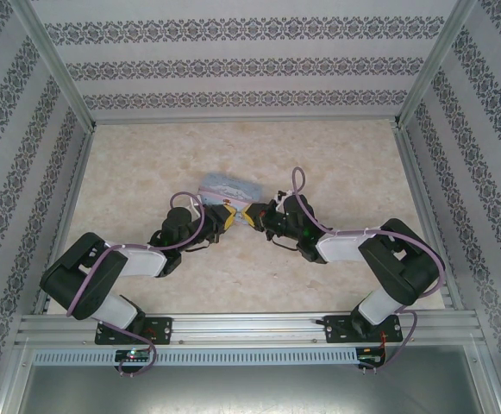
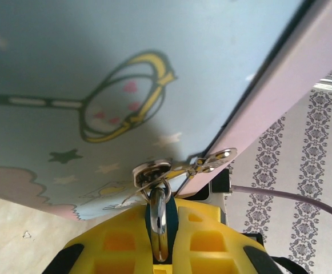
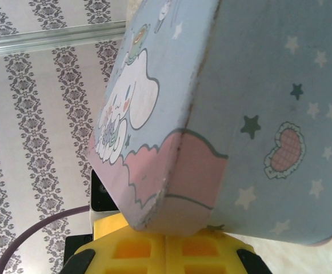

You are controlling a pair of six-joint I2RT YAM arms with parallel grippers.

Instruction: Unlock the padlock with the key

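Step in hand, as I judge it: steadying the lock so the key can be brought to its keyhole.

- The left gripper (image 2: 160, 210) is pinching narrow on the padlock (image 2: 159, 228). The teal body and a bright metal part are sitting between the yellow pads. The lock is hanging from the hasp (image 2: 151, 169) of the cartoon-dog tin box (image 2: 97, 68), just ahead of the fingertips.
- The right gripper (image 3: 166, 244) is pressing its fingers together, with the tin's pink-edged corner just ahead of them. I cannot tell whether the key is pinched there.
- A silvery tab (image 2: 214, 160) is lying just right of the hasp; I cannot tell whether it is key or latch part.

Notes for doing it well:
- The left hand should be gripping the body only, with the keyhole turned toward the right fingers.
- The right hand should be lining the key up with the keyhole before pushing, and turning it only once it is fully seated.
- Risks: the tin shifting under the push, and the thin key twisting in the pinch.
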